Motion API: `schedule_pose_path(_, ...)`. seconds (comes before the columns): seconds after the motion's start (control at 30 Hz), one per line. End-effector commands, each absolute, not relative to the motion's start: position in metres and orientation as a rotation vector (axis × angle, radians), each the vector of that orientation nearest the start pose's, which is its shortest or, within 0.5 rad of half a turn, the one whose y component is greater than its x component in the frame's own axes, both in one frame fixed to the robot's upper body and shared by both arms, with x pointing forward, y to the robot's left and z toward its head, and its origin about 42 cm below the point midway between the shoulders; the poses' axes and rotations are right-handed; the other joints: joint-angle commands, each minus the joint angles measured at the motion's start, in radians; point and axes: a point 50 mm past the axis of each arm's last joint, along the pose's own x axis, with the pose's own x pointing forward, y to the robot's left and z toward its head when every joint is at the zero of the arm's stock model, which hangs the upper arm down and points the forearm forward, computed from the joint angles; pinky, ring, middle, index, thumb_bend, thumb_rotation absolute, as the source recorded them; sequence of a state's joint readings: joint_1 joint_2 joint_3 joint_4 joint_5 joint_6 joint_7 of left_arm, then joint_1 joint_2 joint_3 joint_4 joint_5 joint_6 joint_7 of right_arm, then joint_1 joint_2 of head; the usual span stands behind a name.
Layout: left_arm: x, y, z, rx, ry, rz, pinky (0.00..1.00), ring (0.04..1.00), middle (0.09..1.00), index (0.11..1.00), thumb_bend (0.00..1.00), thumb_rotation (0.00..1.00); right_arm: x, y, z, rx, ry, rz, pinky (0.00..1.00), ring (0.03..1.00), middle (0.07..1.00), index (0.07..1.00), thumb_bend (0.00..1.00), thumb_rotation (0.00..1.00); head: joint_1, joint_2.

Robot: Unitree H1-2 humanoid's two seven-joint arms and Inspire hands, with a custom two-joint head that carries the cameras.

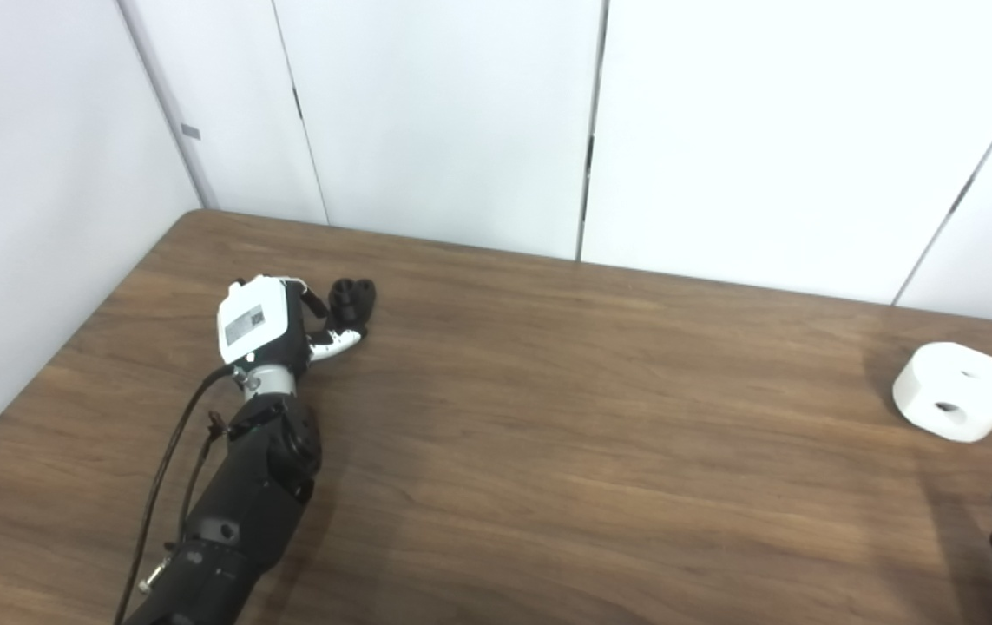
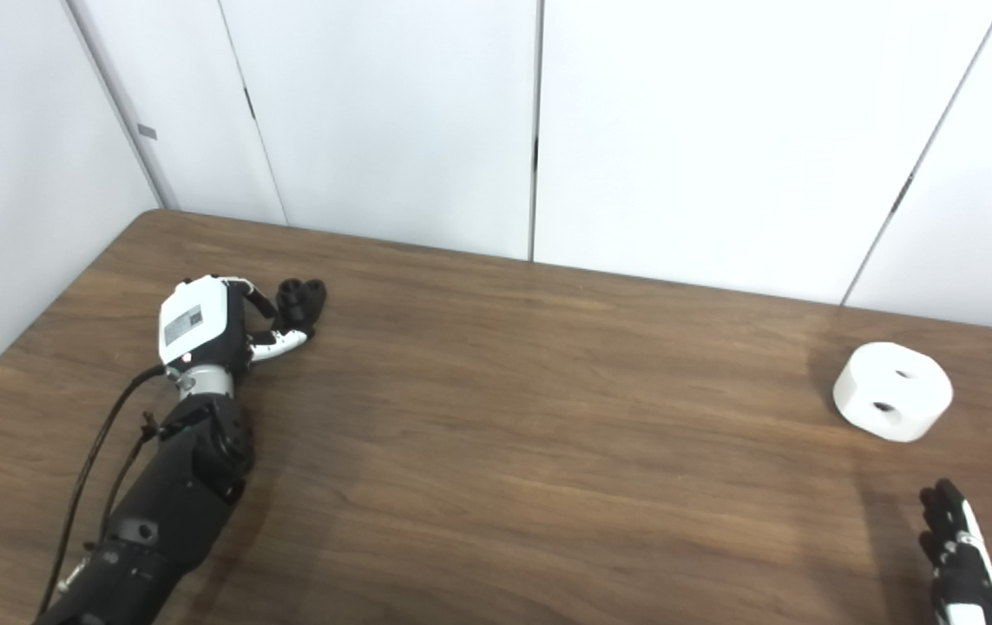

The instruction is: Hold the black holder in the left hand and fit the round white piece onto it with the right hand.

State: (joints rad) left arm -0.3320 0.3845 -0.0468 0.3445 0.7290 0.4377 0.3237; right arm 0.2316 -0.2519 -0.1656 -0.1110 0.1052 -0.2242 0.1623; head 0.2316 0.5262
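The black holder (image 1: 352, 300) lies on the wooden table (image 1: 548, 417) at the far left. My left hand (image 1: 274, 328) is right beside it, its back toward the camera. The thumb (image 1: 336, 345) lies just below the holder, and the fingers reach to its near side. The hand's body hides whether they close on it. The round white piece (image 1: 954, 391), with two holes on top, rests alone at the far right. My right hand (image 2: 960, 555) is at the bottom right corner, short of the white piece, fingers spread and empty.
White wall panels stand close behind the table's back edge (image 1: 496, 247). A black cable (image 1: 161, 469) hangs along my left forearm. The table's left edge runs near my left arm.
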Motion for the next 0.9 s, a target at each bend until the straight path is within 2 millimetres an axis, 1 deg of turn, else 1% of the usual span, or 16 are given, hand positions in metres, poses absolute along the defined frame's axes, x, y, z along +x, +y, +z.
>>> schedule_pose_path(0.0, 0.39, 0.37, 0.152, 1.181, 0.184, 0.564, 1.0, 0.914, 0.796, 0.487, 0.52, 0.06, 0.173, -0.322, 0.07, -0.134, 0.014, -0.015, 1.0, 1.0, 0.983, 1.0, 0.53, 1.0, 0.0, 0.0)
schedule_pose_path(0.33, 0.389, 0.369, 0.15, 1.156, 0.162, 0.558, 0.97, 0.899, 0.784, 0.488, 0.51, 0.05, 0.173, -0.322, 0.07, -0.133, 0.018, -0.016, 1.0, 1.0, 0.984, 0.998, 0.54, 1.0, -0.001, 0.002)
schedule_pose_path(0.5, 0.384, 0.364, 0.151, 1.095, 0.156, 0.528, 0.97, 0.905, 0.796, 0.489, 0.51, 0.05, 0.174, -0.323, 0.069, -0.127, 0.013, -0.01, 1.0, 1.0, 0.989, 1.0, 0.53, 1.0, -0.001, 0.002)
schedule_pose_path(0.63, 0.379, 0.356, 0.153, 1.032, 0.149, 0.489, 0.94, 0.89, 0.791, 0.489, 0.51, 0.05, 0.175, -0.321, 0.07, -0.132, 0.017, -0.012, 1.0, 1.0, 0.984, 1.0, 0.52, 1.0, -0.005, 0.005)
schedule_pose_path(0.87, 0.365, 0.338, 0.156, 0.941, 0.159, 0.362, 0.95, 0.914, 0.824, 0.49, 0.51, 0.06, 0.177, -0.321, 0.07, -0.147, 0.018, -0.015, 1.0, 1.0, 0.976, 0.989, 0.53, 1.0, -0.017, 0.012)
